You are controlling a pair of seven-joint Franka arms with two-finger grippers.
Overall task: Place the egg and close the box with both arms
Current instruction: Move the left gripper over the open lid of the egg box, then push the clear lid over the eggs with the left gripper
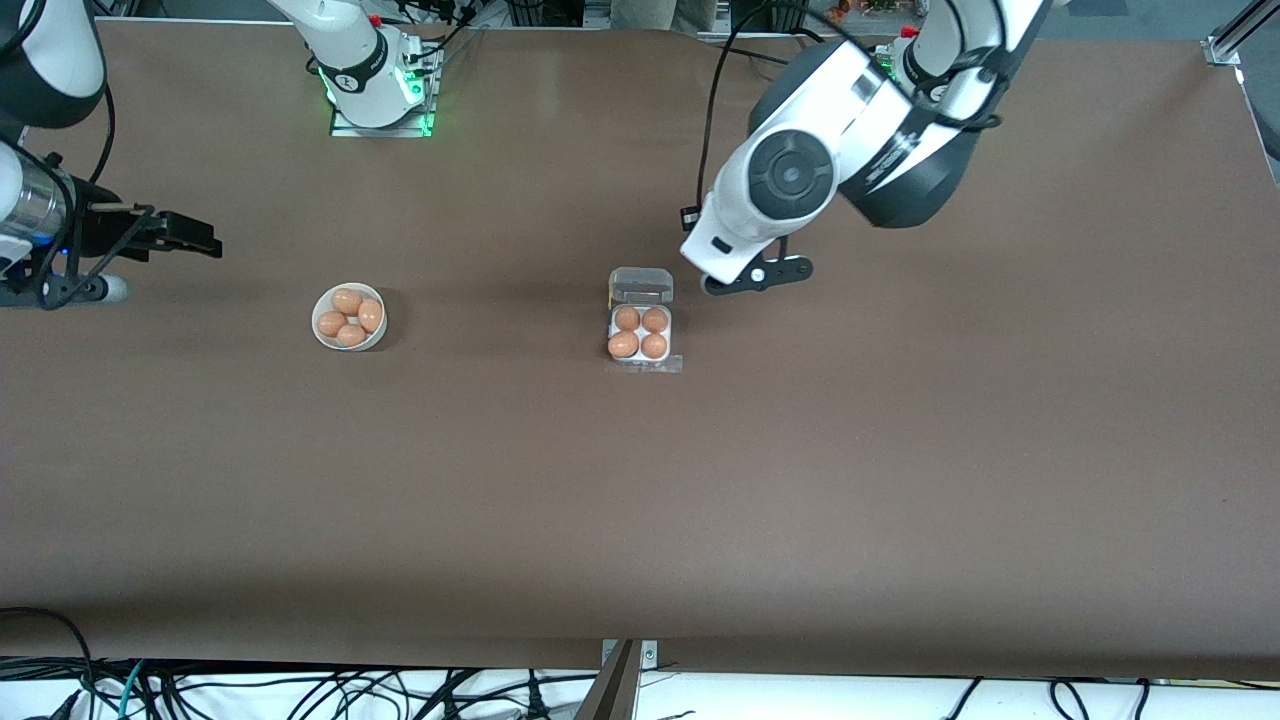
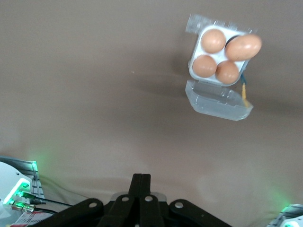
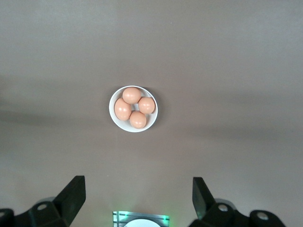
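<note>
The box (image 1: 641, 368) sits mid-table with its clear lid (image 1: 640, 285) open and lying flat, away from the front camera. All its cells hold orange-brown eggs. One egg (image 1: 623, 345) lies tilted and looks larger; it also shows in the left wrist view (image 2: 243, 46). My left gripper (image 1: 757, 279) is shut and empty, in the air beside the lid toward the left arm's end. In the left wrist view its gripper (image 2: 141, 178) is well off the box (image 2: 195, 60). My right gripper (image 1: 185, 238) is open and empty over the right arm's end of the table.
A round white bowl (image 1: 320, 337) with several identical eggs stands toward the right arm's end; it also shows in the right wrist view (image 3: 113, 116), past the open right gripper (image 3: 137, 190). The green-lit arm bases (image 1: 383, 105) stand along the table's edge away from the camera.
</note>
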